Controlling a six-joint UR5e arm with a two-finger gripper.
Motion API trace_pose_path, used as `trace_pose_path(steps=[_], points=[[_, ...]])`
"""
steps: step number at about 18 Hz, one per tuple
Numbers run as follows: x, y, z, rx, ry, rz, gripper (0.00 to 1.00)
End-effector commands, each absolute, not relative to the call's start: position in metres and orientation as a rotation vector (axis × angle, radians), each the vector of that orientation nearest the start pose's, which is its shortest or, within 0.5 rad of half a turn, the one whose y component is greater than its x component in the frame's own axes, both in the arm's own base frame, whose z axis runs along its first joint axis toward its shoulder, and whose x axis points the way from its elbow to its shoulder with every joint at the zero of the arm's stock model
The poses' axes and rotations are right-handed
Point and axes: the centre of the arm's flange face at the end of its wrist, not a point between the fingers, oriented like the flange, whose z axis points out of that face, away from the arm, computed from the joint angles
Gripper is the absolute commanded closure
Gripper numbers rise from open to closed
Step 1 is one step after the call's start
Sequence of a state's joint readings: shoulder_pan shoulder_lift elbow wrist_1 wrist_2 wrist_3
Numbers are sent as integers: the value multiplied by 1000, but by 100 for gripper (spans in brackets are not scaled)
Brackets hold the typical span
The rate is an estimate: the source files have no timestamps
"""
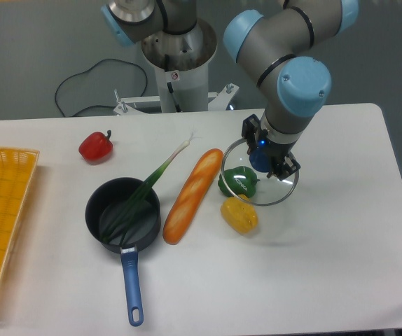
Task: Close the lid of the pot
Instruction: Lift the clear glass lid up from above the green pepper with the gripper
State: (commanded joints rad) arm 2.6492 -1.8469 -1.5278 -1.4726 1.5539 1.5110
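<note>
Jaws on my gripper pinch the blue knob of the pot lid, which hangs tilted over the green pepper and yellow pepper. I see the pot well apart on the table, uncovered, a green onion leaning into it, bread loaf alongside.

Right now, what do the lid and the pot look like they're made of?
The lid looks like clear glass with a thin metal rim: the green pepper and the table show through it. The pot looks like dark matte metal, possibly nonstick coated, with a glossy blue handle, probably plastic.
</note>
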Motion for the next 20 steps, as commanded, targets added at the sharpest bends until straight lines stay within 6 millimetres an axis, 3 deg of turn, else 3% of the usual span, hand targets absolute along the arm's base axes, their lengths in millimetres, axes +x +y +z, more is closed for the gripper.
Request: trace_pose_path(steps=[15, 20], points=[[-449, 395, 373, -3177, 728, -160, 64], [-432, 403, 373, -3222, 777, -153, 64]])
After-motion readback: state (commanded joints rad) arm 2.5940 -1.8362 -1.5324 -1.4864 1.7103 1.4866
